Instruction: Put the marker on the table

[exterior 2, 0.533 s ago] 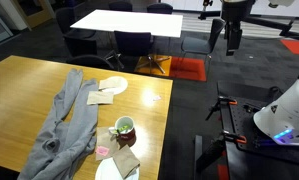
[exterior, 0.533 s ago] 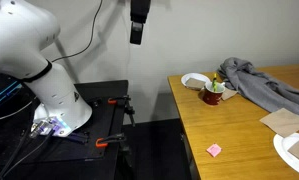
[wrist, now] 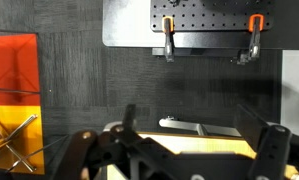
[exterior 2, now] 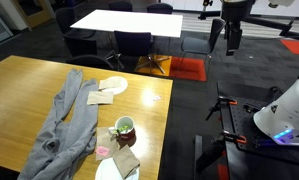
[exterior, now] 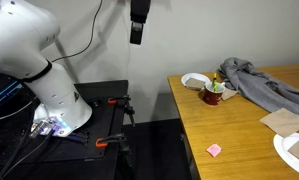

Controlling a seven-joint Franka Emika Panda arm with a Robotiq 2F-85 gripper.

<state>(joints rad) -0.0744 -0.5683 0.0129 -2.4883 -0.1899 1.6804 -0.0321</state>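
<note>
The red mug (exterior: 213,95) stands near the table's (exterior: 234,135) back corner, and a yellow-green tip that looks like the marker (exterior: 218,87) pokes out of it. In the other exterior view the mug (exterior 2: 123,127) stands on the table (exterior 2: 29,85) with something green at its mouth. My gripper (exterior: 137,30) hangs high above the floor, well away from the table, open and empty; it also shows in an exterior view (exterior 2: 225,38). In the wrist view my fingers (wrist: 194,128) are spread with nothing between them.
A grey cloth (exterior: 261,80), a pink scrap (exterior: 215,150) and two white plates (exterior: 293,152) lie on the table. The black robot stand with orange clamps (exterior: 109,120) is beside it. A white table with chairs (exterior 2: 129,25) stands behind.
</note>
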